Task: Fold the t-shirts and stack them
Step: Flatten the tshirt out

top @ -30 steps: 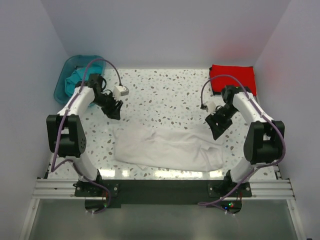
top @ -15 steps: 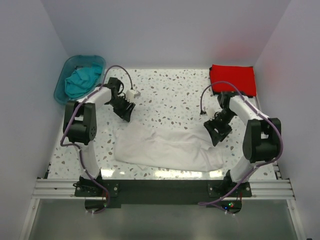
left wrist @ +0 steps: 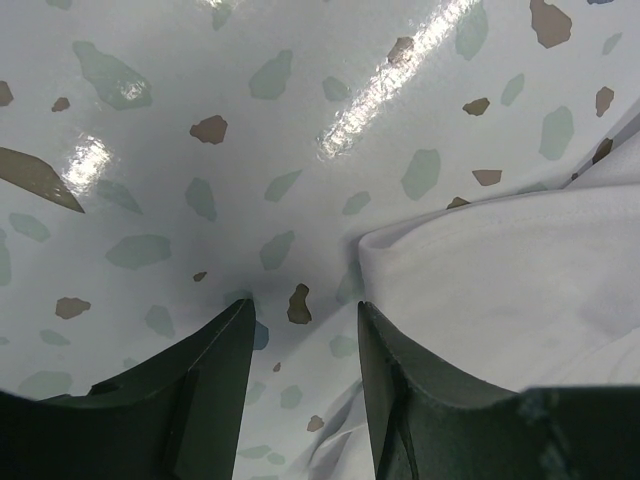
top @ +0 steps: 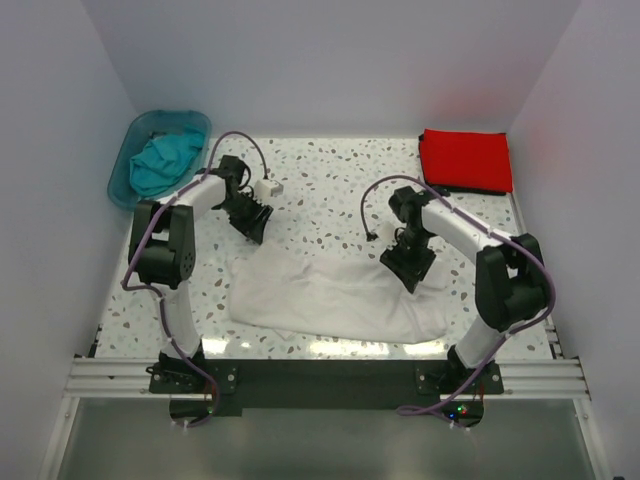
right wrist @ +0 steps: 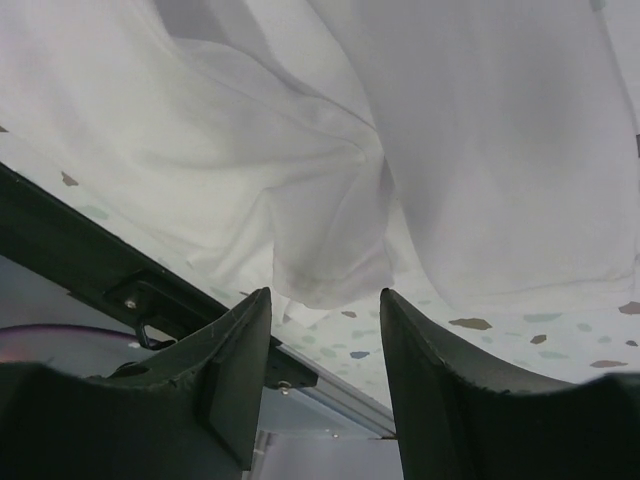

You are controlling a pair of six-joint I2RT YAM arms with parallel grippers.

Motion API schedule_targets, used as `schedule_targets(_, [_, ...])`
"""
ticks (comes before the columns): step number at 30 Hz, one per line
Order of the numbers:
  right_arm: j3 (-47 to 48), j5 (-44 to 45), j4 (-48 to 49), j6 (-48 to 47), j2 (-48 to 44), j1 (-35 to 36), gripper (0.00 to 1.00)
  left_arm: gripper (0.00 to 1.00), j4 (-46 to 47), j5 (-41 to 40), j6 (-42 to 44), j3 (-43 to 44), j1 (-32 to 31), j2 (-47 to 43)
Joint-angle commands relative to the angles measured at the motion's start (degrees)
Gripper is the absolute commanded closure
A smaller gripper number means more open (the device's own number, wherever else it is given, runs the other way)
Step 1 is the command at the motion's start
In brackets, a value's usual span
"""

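Note:
The white t-shirt (top: pixel 330 295) lies crumpled along the front of the table. My left gripper (top: pixel 250 226) is open and empty just behind the shirt's back-left corner. In the left wrist view it (left wrist: pixel 305 310) is down at the bare table top, with the shirt's hem (left wrist: pixel 500 270) beside the right finger. My right gripper (top: pixel 408 268) is open and empty over the shirt's back-right edge. In the right wrist view it (right wrist: pixel 325 300) points at a bunched fold of the shirt (right wrist: pixel 330 200). The red t-shirt (top: pixel 465 160) lies folded at the back right. The teal t-shirt (top: pixel 165 160) sits in the tub.
The translucent teal tub (top: pixel 130 150) stands at the back left corner. The black front rail (top: pixel 320 370) runs along the table's near edge and shows in the right wrist view (right wrist: pixel 120 270). Grey walls enclose three sides of the table.
My left gripper moved right from near the tub to the shirt's back-left corner. My right gripper moved left along the shirt's back edge. The shirt has not moved.

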Motion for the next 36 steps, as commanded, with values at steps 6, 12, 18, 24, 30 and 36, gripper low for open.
schedule_targets(6, [0.7,3.2,0.6,2.1,0.4,2.0,0.53,0.49,1.6,0.9,-1.0,1.8,-0.7,0.2])
schedule_targets(12, [0.2,1.8,-1.0,2.1,0.7,2.5,0.58,0.49,1.7,0.9,-1.1,1.8,-0.7,0.3])
schedule_targets(18, [-1.0,1.8,-0.6,2.3,2.0,3.1,0.57,0.47,1.9,1.0,-1.7,2.1,-0.8,0.4])
schedule_targets(24, [-2.7,3.3,1.0,2.2,2.7,3.3,0.59,0.45,1.8,0.7,-1.8,2.4,-0.8,0.5])
schedule_targets(30, [-2.7,4.8,1.3,1.9,2.2,3.3,0.97,0.45,1.3,1.4,-2.0,2.9,-0.8,1.1])
schedule_targets(36, [-2.7,5.1,0.6,1.5,0.8,3.3,1.0,0.46,0.3,3.5,-3.1,5.9,-0.8,3.3])
